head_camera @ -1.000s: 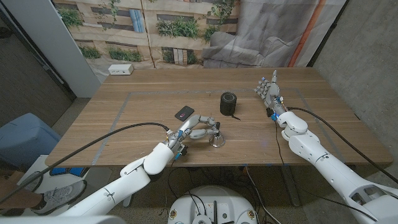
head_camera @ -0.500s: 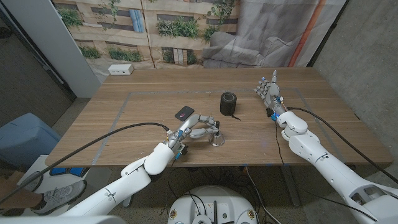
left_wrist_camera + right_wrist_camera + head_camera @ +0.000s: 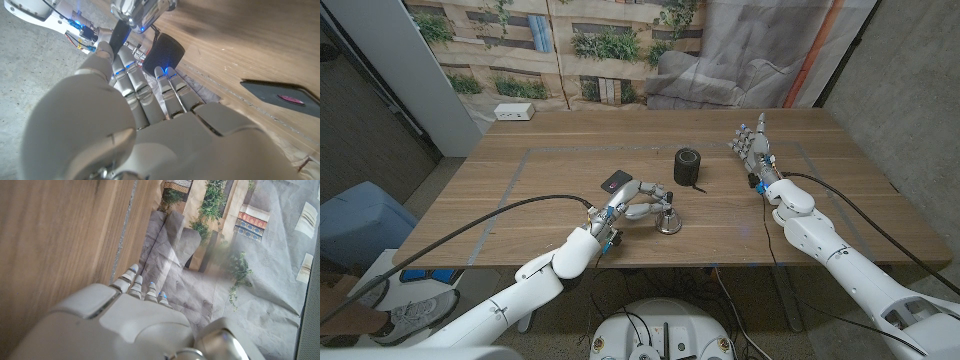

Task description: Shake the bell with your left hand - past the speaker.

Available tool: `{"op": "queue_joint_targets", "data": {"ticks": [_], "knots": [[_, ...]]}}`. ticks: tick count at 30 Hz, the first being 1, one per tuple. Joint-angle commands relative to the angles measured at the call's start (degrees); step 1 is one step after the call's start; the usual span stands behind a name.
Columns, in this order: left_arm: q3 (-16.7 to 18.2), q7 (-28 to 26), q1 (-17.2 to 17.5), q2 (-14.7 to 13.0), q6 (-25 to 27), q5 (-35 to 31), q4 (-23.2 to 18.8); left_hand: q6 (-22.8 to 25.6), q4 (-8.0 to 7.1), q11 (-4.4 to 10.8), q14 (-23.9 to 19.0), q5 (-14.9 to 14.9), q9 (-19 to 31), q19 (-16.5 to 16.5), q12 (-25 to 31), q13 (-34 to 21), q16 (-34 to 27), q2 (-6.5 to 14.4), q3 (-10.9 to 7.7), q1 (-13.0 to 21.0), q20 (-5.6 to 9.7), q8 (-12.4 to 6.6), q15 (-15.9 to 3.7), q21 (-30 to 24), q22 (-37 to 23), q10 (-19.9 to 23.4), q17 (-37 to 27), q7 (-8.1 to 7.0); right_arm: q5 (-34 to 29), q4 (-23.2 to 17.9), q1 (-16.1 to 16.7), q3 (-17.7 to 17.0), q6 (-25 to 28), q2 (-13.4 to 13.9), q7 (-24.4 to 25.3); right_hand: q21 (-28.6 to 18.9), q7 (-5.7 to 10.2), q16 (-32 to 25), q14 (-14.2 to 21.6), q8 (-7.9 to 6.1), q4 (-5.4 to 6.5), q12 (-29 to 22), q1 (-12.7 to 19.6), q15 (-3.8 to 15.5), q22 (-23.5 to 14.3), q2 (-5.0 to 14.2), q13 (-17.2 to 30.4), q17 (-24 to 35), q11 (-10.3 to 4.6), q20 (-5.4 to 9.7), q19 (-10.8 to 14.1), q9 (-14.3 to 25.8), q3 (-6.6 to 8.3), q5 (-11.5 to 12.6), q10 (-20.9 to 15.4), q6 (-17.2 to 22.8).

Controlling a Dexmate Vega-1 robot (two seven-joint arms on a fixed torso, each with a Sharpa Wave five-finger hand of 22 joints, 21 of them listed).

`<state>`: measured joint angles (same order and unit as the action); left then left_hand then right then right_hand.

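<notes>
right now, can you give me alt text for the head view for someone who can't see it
The robot's left hand grips a small silver bell on a wooden table, near a black cylindrical speaker and a dark phone. The right hand is raised with fingers apart, holding nothing.

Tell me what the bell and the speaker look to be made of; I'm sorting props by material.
The bell, gripped by the left hand, looks like polished metal: its silvery surface throws bright reflections. The speaker, a dark upright cylinder, seems wrapped in matte black fabric or fine mesh; the left wrist view shows a fine woven-looking texture, though the shell beneath cannot be told.
</notes>
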<state>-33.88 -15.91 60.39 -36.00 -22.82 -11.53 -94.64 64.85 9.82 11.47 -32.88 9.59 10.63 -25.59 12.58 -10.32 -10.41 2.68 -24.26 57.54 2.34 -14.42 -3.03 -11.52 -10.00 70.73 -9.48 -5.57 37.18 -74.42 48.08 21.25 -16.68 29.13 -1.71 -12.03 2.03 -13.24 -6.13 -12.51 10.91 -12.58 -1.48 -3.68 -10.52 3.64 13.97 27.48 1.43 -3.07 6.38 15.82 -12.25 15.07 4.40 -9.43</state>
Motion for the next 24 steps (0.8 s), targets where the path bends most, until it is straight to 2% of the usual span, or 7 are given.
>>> {"op": "queue_joint_targets", "data": {"ticks": [1,6,9,14,24], "knots": [[0.9,-0.9,-0.8,0.1,-1.6,-0.8,0.0,2.2,-0.03,0.96,-0.9,0.2,0.5,-0.4,0.1,-0.3,-0.5,0.3,0.25,0.4,-0.01,-0.35,-8.51,-0.2,-0.1,1.6,-0.2,1.55,0.0,-0.1,0.1,0.0,0.1,0.1,0.0,-0.3,-0.04,-0.2,-0.2,-0.32,-0.07,-0.3,0.2,-0.09,-0.2,5.56,0.3,0.2,-0.03,-0.01,0.3,0.2,-0.34,0.2,0.5,-0.5],[1.5,-1.2,-0.8,-0.2,-2.1,-1.2,-0.2,2.0,-0.06,0.94,-1.1,0.2,0.5,-0.3,0.0,-0.3,-0.5,0.3,0.43,0.5,-0.05,-0.26,-8.56,-0.2,-0.1,1.6,-0.2,1.46,0.0,-0.1,0.1,0.0,0.1,0.1,0.0,-0.3,0.00,-0.2,-0.2,-0.35,-0.07,-0.3,0.2,-0.12,-0.2,5.56,0.3,0.2,-0.05,-0.05,0.3,0.2,-0.34,0.2,0.5,-0.4],[2.1,-1.4,-0.4,-0.5,-1.7,-1.0,-0.8,1.9,-0.58,0.98,-3.3,0.3,0.7,0.1,-0.5,-0.3,-1.3,1.0,0.87,0.0,-0.39,-0.17,-8.01,-0.1,-0.1,1.3,-0.4,1.42,0.0,-0.2,0.1,0.0,0.1,0.1,0.1,-0.3,-0.05,-0.2,-0.3,-0.34,-0.07,-0.3,0.2,-0.15,-0.2,5.55,0.3,0.2,-0.08,-0.04,0.3,0.2,-0.34,0.2,0.6,-0.4],[3.2,-1.7,0.6,-1.3,-1.1,-0.9,-2.0,2.0,-0.56,0.96,-4.7,0.2,0.8,0.3,-0.8,-0.4,-1.6,0.9,1.31,-0.1,-0.69,-0.20,-7.96,0.0,-0.1,0.9,-0.5,1.45,0.0,-0.2,0.1,0.0,0.1,0.1,0.0,-0.3,-0.07,-0.2,-0.3,-0.32,-0.07,-0.2,0.2,-0.04,-0.2,5.56,0.3,0.2,-0.11,-0.03,0.3,0.2,-0.34,0.2,0.6,-0.5],[5.3,-3.3,1.4,-2.8,-1.9,-2.2,-2.4,1.7,-0.59,0.94,-5.5,0.3,0.9,0.4,-1.1,-0.5,-1.4,0.8,1.40,-0.4,-1.20,-0.09,-7.64,0.0,-0.1,0.7,-0.3,0.91,0.1,0.0,0.0,-0.1,0.0,0.1,-0.1,-0.3,-0.07,-0.2,-0.3,-0.32,-0.07,-0.3,0.2,-0.02,-0.2,5.57,0.3,0.2,-0.11,-0.04,0.3,0.2,-0.34,0.2,0.5,-0.5]]}}
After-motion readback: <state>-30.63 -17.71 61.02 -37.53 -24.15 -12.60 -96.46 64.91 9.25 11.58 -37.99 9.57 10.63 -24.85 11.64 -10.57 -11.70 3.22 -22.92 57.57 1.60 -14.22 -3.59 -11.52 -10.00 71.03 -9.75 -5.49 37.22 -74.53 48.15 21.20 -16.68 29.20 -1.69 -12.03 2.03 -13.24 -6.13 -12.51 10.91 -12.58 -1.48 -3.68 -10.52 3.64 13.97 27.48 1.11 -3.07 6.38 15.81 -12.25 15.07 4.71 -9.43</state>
